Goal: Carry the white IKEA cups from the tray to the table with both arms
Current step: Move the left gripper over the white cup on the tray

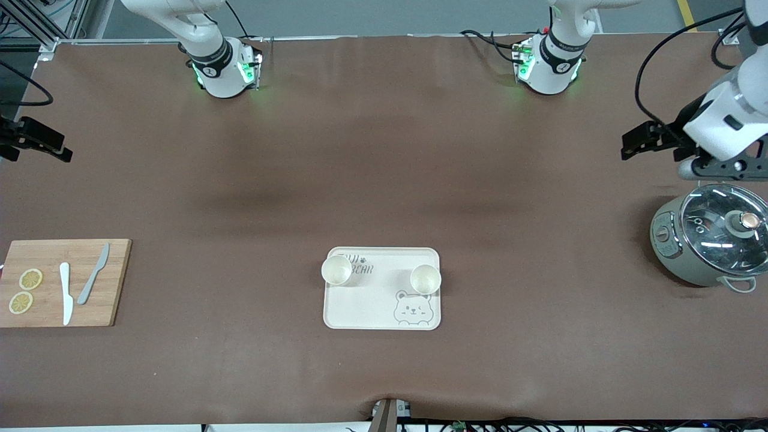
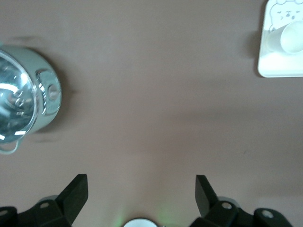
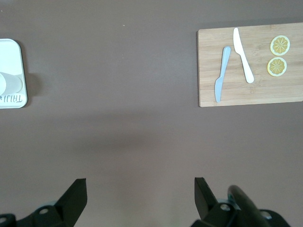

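Note:
Two white IKEA cups stand upright on the bear-printed cream tray (image 1: 372,303) mid-table, one (image 1: 336,269) toward the right arm's end, one (image 1: 425,279) toward the left arm's end. My left gripper (image 1: 627,146) is open and empty over bare table beside the pot; in the left wrist view (image 2: 141,182) its jaws stand wide apart, with a cup (image 2: 291,39) and the tray (image 2: 279,67) far off. My right gripper (image 1: 60,151) is open and empty over bare table at the right arm's end. The right wrist view (image 3: 140,182) shows the tray (image 3: 10,52) and a cup (image 3: 8,84).
A grey cooking pot with a glass lid (image 1: 711,240) stands at the left arm's end, also in the left wrist view (image 2: 23,101). A wooden cutting board (image 1: 90,309) with two knives and two lemon slices lies at the right arm's end, also in the right wrist view (image 3: 255,92).

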Available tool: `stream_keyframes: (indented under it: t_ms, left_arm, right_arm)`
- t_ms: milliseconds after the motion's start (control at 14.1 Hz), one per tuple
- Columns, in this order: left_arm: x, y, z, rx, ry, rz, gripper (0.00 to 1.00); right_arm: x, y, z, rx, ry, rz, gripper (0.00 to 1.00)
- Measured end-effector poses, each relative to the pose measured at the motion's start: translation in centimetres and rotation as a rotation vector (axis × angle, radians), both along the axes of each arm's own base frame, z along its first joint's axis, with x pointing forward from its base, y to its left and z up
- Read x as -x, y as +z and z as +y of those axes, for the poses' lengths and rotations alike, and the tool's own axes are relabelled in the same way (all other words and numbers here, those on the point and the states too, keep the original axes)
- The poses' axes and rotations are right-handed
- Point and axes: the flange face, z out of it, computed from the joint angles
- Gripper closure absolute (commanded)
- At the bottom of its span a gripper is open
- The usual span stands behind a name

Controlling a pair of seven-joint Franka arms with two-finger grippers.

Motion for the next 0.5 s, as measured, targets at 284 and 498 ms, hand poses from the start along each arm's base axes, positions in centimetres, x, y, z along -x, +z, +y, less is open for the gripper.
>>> stream_keyframes:
  t_ms: [284, 498]
  left_arm:
    - [-2.0, -3.7, -4.0, 0.004, -0.015, 0.004, 0.0]
    - [-3.3, -6.5, -6.3, 0.008, -0.005, 0.0, 0.0]
  right_arm:
    - [0.0, 0.0, -0.2, 0.0, -0.003, -0.001, 0.0]
    - [0.0, 0.0, -0.2, 0.0, -0.004, -0.001, 0.0]
